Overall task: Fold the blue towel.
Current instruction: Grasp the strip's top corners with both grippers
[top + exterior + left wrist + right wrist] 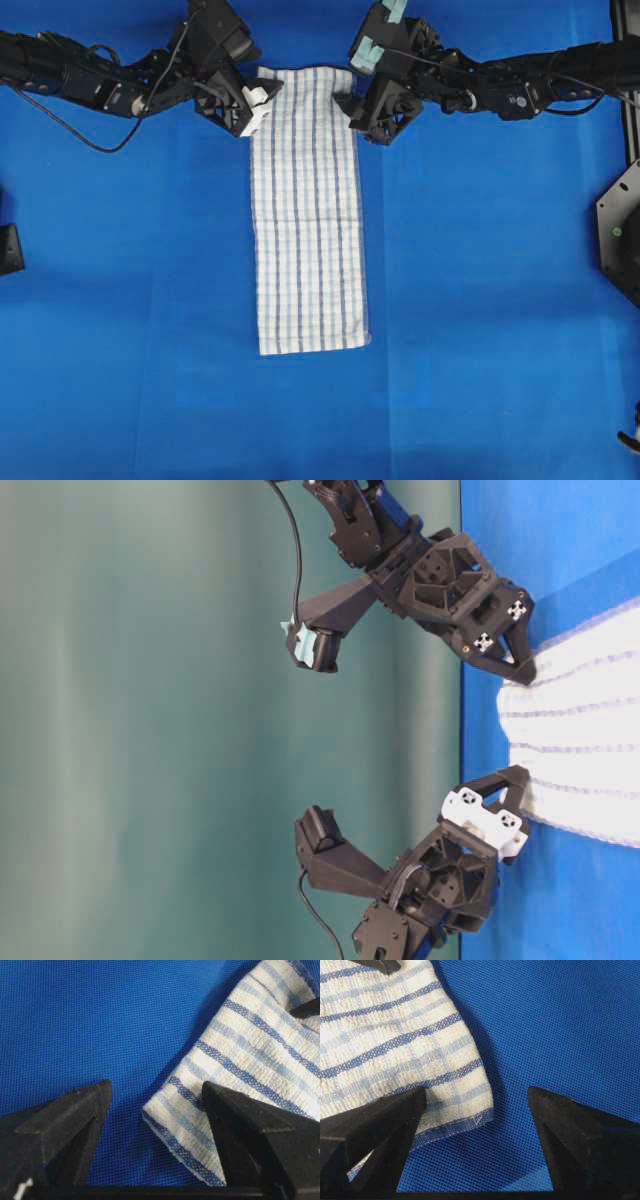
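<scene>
Both sets of jaws are standing wide apart, gripping nothing. On the left gripper (156, 1095), one finger (60, 1130) is sitting over the bare blue sheet (480, 300) while the other is lying over the corner of the blue-striped white towel (305, 210), so that corner is poking up between them. On the right gripper (476, 1095), one finger (375, 1125) is overlapping the towel's other top corner, and the hemmed tip is showing in the gap. From both grippers the towel is stretching away as one long flat strip.
</scene>
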Action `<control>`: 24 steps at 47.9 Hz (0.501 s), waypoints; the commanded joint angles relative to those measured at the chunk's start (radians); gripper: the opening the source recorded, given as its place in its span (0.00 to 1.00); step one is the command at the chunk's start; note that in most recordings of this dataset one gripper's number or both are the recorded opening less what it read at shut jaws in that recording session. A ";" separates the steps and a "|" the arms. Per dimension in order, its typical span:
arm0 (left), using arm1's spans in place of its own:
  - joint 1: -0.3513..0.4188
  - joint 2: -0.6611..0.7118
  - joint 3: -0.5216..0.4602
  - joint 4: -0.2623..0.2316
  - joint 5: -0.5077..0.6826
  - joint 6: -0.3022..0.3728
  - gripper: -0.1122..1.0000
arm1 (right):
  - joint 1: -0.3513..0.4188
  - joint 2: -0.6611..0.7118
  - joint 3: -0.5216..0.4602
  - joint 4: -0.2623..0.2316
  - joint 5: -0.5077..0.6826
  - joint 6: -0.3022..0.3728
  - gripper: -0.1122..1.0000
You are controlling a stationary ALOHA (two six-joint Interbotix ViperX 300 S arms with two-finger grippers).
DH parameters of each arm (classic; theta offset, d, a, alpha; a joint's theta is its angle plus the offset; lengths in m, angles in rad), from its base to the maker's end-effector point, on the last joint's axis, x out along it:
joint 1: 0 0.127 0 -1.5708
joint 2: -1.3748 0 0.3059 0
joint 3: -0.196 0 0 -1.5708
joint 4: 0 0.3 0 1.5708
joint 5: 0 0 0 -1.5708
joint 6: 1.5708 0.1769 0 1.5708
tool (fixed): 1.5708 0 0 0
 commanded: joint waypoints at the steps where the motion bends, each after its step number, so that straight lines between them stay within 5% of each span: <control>1: -0.009 -0.011 -0.008 0.003 0.005 0.002 0.71 | -0.003 -0.006 -0.012 0.000 -0.006 -0.003 0.79; 5: -0.009 -0.011 -0.006 0.003 0.008 0.006 0.63 | -0.003 -0.006 -0.014 0.000 -0.003 -0.005 0.63; 14: -0.011 -0.012 -0.006 0.003 0.008 0.015 0.24 | -0.002 -0.008 -0.014 0.000 0.008 -0.008 0.21; 17: -0.012 -0.014 -0.006 0.003 0.008 0.015 0.14 | 0.002 -0.008 -0.014 0.000 0.009 -0.008 0.12; 24: -0.011 -0.020 -0.011 0.003 0.005 0.015 0.14 | 0.006 -0.018 -0.014 0.000 0.009 -0.006 0.09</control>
